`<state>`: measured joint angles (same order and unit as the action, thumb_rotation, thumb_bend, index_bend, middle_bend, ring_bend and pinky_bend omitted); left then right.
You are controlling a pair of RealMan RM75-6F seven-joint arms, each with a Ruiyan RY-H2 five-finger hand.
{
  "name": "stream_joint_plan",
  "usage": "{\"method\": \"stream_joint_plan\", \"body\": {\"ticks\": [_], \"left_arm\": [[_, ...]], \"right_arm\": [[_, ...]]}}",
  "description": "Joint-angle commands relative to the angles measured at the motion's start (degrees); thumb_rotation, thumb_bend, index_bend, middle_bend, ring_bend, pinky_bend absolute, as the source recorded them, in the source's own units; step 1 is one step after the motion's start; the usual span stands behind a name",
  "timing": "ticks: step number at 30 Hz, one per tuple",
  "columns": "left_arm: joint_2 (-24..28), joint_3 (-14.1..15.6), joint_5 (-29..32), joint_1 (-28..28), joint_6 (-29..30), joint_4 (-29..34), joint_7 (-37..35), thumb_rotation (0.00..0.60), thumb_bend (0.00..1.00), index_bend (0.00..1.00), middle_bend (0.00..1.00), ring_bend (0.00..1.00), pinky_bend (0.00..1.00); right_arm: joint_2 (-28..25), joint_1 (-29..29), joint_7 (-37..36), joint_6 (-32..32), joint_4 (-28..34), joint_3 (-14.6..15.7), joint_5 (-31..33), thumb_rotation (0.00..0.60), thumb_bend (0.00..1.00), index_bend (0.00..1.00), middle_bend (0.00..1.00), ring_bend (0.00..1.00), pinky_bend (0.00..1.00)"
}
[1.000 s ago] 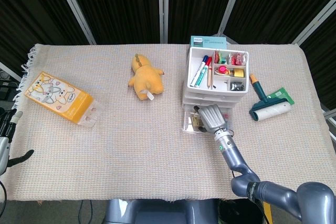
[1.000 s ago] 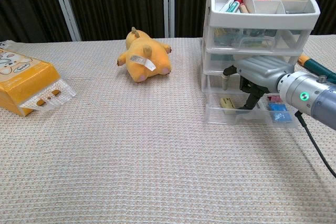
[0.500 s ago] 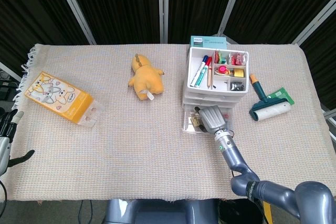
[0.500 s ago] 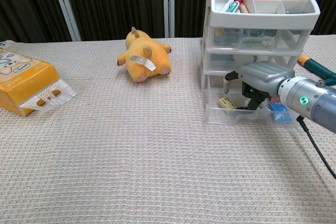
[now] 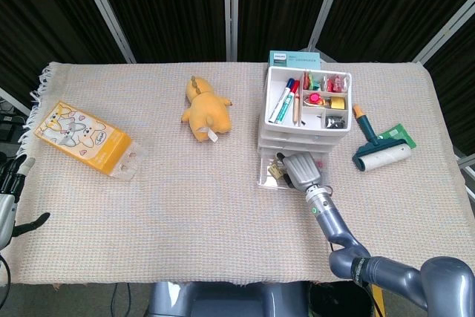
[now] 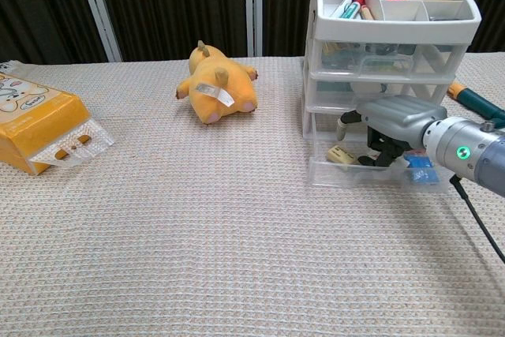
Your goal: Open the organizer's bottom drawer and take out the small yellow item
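One drawer [image 6: 367, 170] pulled out | right hand [image 6: 392, 124] has sunk lower inside, fingers curled, grip unclear | yellow item [image 6: 341, 155] nudged, still in drawer | left hand [image 5: 10, 202] idle, fingers spread.

The right hand [image 6: 392, 120] is showing a smooth silver-grey shell over dark finger segments [image 6: 384, 153]. Behind it, a cylindrical metallic wrist [image 6: 465, 151] is displaying a lit green indicator [image 6: 460, 149], and a thin black cable [image 6: 475, 219] is trailing from it. The rounded grey arm links [image 5: 393, 276] are appearing glossy in the head view. The left hand [image 5: 10, 198] is showing dark fingers with pale tips at the frame edge.
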<state>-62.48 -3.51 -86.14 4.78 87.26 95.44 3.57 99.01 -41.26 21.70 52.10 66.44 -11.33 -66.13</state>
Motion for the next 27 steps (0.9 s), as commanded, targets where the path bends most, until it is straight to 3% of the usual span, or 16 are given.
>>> {"method": "stream_joint_plan", "body": {"ticks": [1,5,19,27], "left_arm": [[0.1,0.0,-0.1,0.0,0.1,0.0,-0.2,0.600,0.02,0.00,0.00,0.00,0.00],[0.2,0.1,-0.1,-0.1,0.1,0.0,-0.6,0.600,0.02,0.00,0.00,0.00,0.00],[0.2,0.0,0.1,0.1,-0.2,0.0,-0.7,0.600,0.02,0.00,0.00,0.00,0.00],[0.2,-0.2,0.8,0.2,-0.5,-0.2,-0.9,0.600,0.02,0.00,0.00,0.00,0.00]], "right_arm": [[-0.7,-0.4,0.6,-0.3,0.8,0.0,0.1,0.600,0.00,0.29,1.00,1.00,0.73],[-1.6,-0.7,0.1,-1.0,1.9,0.2,-0.3,0.600,0.00,0.25,1.00,1.00,0.73],[-4.5,-3.1,-0.3,-5.1,3.2,0.8,-0.3,0.600,0.00,0.25,1.00,0.99,0.73],[-5.8,-4.4,-2.5,-1.4,3.5,0.8,-6.8,0.600,0.00,0.28,1.00,0.99,0.72]]}}
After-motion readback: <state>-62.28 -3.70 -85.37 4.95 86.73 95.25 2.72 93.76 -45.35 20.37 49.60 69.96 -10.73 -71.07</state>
